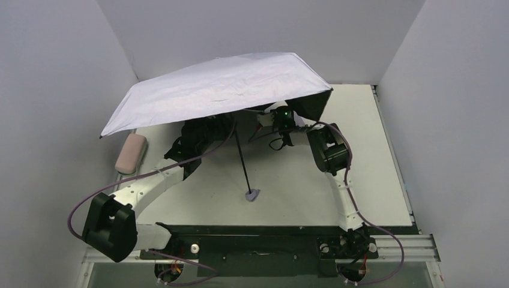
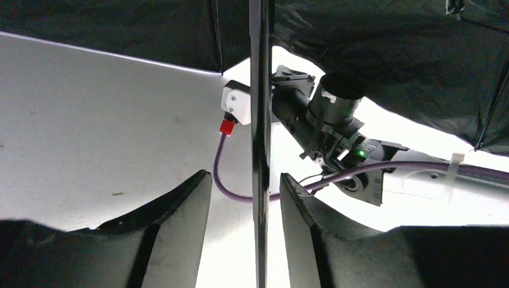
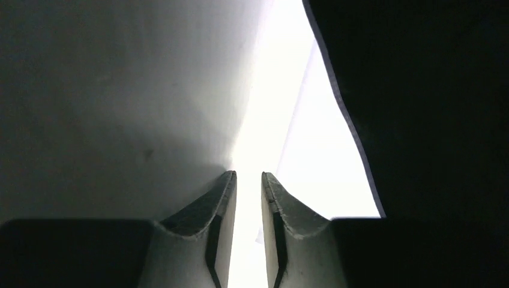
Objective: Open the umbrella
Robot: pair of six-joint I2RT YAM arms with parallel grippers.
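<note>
Umbrella [image 1: 222,90] open; left claw [image 2: 246,176] straddles shaft [image 2: 260,90]

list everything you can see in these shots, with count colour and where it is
umbrella: one, pale lilac-white outside and black inside, open, canopy spread over the far half of the table
shaft: one, thin, black, slanting down from under the canopy
handle: one, small, lilac, at the shaft's lower end at mid-table
capsule case: one, pale pink-beige, left edge of the table
table: one, white, inside pale grey walls
cables: purple, looping along both arms
left gripper: one, dark fingers, open, either side of the shaft with gaps
right gripper: one, dark fingers, a narrow gap, nothing seen between them, under the canopy
</note>
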